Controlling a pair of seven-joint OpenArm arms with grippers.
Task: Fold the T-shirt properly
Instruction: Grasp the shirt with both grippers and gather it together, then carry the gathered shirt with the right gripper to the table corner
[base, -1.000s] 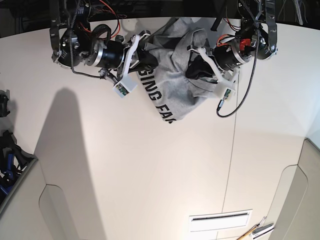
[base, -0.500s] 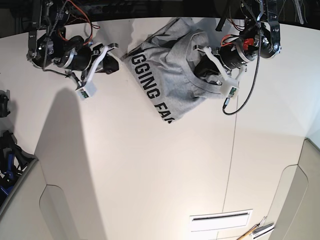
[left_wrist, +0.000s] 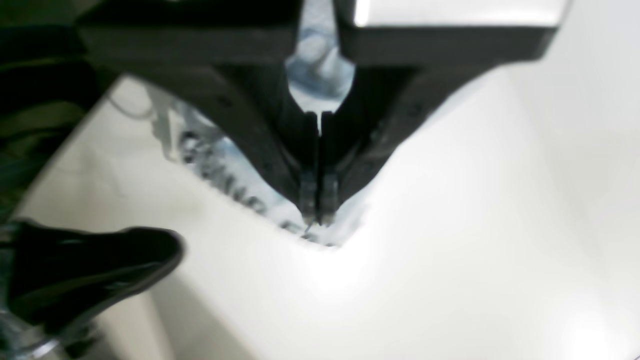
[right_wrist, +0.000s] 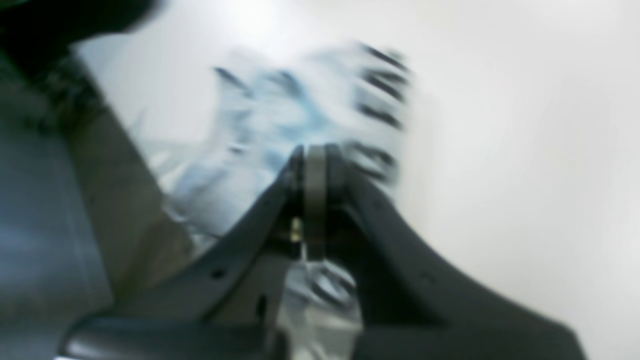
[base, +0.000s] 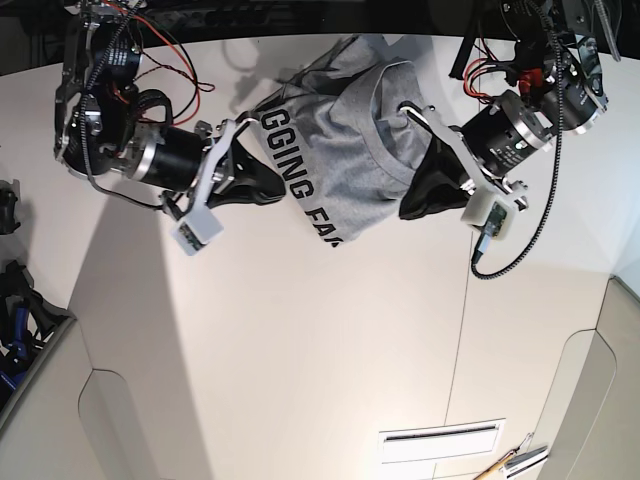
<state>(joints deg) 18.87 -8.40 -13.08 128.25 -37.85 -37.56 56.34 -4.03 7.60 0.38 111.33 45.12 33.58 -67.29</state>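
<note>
The T-shirt (base: 335, 150) lies bunched on the far part of the white tabletop (base: 300, 340), lettered side up, with the black block lettering running diagonally along its near edge. It is crumpled, not spread flat, so the fold proper has probably not begun.

Step in hand, as judged: take hold of the garment at two separated points and spread it flat.

- Select grip points on the hem or shoulder seams, not on a loose ridge of cloth, so that the fabric opens as a sheet.
- Draw the two arms apart evenly, so that the panel stays square and the lettering does not skew.
- Keep the cloth low over the tabletop so that it does not fold back on itself.

Left claw (left_wrist: 319, 212): clenched, jaws pressed together with no visible gap. Its tip is by the side of the T-shirt away from the lettering; the blurred wrist view does not settle whether fabric is pinched.

Right claw (right_wrist: 312, 167): clenched likewise. In the base view it lies beside the garment's lettered edge, at the side opposite the left claw. Its wrist view shows pale cloth just past the tips, too blurred to confirm a hold.
</note>
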